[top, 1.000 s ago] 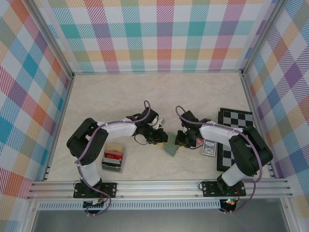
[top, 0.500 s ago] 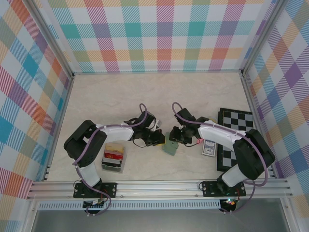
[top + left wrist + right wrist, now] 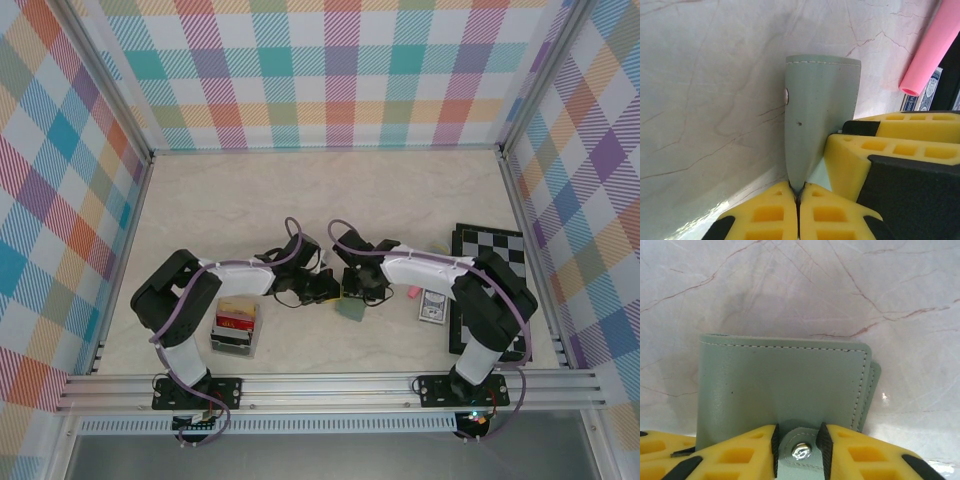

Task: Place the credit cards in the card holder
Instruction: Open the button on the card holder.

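Observation:
The sage-green card holder (image 3: 351,310) lies folded on the marble table between both arms. My left gripper (image 3: 798,194) is shut on one thin edge of the card holder (image 3: 817,115). My right gripper (image 3: 799,449) is partly open over the holder's snap tab, with the green cover (image 3: 785,385) spread out in front of it. In the top view the left gripper (image 3: 327,291) and right gripper (image 3: 359,288) meet just above the holder. The credit cards (image 3: 237,315), red and tan on top, stand in a clear rack at the lower left.
A pink stick (image 3: 412,293) and a blue patterned card box (image 3: 432,306) lie right of the holder. A black-and-white chessboard (image 3: 488,285) sits by the right wall. The right gripper's yellow finger (image 3: 875,160) crowds the left wrist view beside the pink stick (image 3: 930,50).
The right arm has swung left and come over the holder's tab. The left gripper has closed on the holder's edge, barely shifting.

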